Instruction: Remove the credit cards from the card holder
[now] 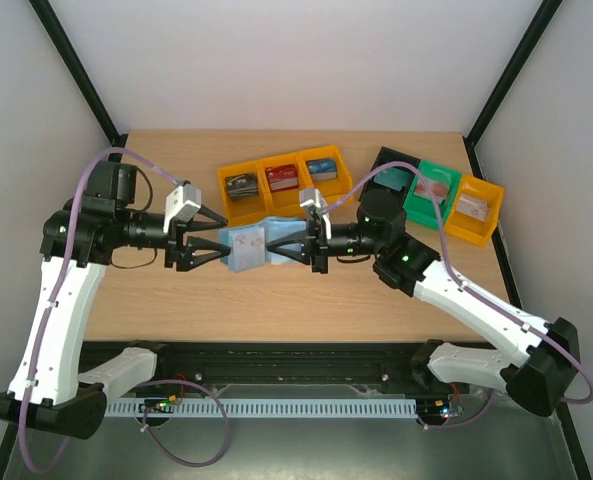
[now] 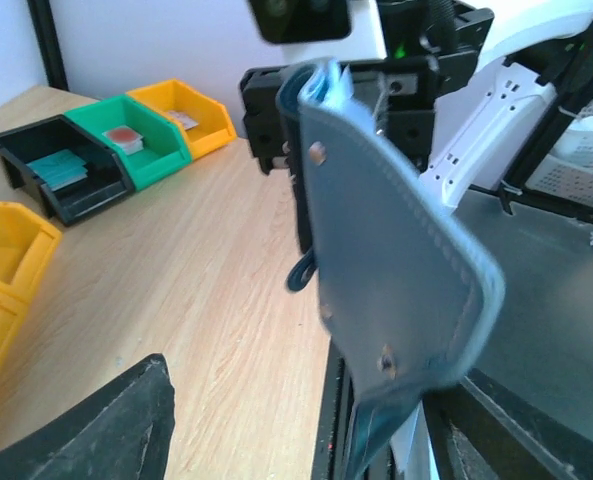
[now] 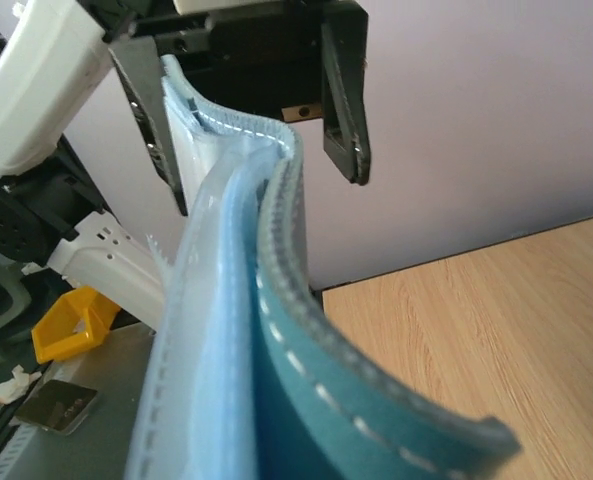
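card holder (image 1: 248, 247) mid-air; right claw (image 1: 294, 244) clamped on it, left claw (image 1: 216, 245) spread open; credit cards (image 1: 282, 178) in yellow bins (image 1: 241, 167) at 12 o'clock; leftovers inside, can't tell

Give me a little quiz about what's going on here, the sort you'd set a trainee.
1. True or false: the card holder lies flat on the table.
2. Which gripper is shut on it? A the left one, B the right one, C neither.
3. Fill the gap: the bin between the black bin and the far-right yellow bin is ____.

Key
1. False: it is held up in the air between the two arms.
2. B: the right gripper pinches one edge, while the left gripper is open.
3. Green.
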You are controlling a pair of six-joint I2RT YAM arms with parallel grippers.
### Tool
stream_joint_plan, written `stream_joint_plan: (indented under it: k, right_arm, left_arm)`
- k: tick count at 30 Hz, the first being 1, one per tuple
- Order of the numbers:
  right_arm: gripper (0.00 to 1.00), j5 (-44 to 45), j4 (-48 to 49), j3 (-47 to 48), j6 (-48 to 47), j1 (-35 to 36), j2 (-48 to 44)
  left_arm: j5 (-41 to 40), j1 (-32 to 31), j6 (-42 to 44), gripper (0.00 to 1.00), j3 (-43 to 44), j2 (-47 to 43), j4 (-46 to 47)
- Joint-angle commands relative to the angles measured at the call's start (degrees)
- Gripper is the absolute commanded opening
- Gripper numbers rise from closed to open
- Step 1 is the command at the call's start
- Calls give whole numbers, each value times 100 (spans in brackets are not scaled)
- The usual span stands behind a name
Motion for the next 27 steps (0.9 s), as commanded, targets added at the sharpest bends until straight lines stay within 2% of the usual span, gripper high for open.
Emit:
stream_joint_plan:
  k: [1,5,8,10,14,19,20,21,23,25,27]
  right_arm:
    - [2,-141,49,19,-154,6,-388]
    - [2,86,91,52,-10,7,-250]
    - [2,123,274,65,283,6,-34]
    - [2,247,293,116,430,12,86]
    - [2,1127,-2,327,591,14,233]
    - [2,2298,-633,684,904,25,498]
    - [2,2562,-707,730,1013,35,524]
    - [2,2855,-769,789,1134,48,551]
    - [2,3381,-836,845,1315,111,602]
    - [2,3816,-724,805,1535,191,698]
    - [2,3890,-556,789,1689,251,872]
  left_arm:
    - [-271,117,105,70,-141,-203,138]
    - [-492,115,-849,75,-491,-219,899]
    - [-356,117,-1086,80,-649,-196,1139]
    - [-195,115,-966,86,-634,-196,1058]
    - [-107,115,-132,99,-424,-219,464]
    - [-290,116,-196,99,-507,-220,630]
    - [-372,115,-444,99,-588,-210,884]
    - [-571,103,-1130,99,-764,-210,1293]
    - [-1166,78,-1961,99,-1010,-154,2149]
    - [-1607,-38,-2309,99,-1041,-59,2511]
    - [-1808,-179,-2455,99,-944,35,2660]
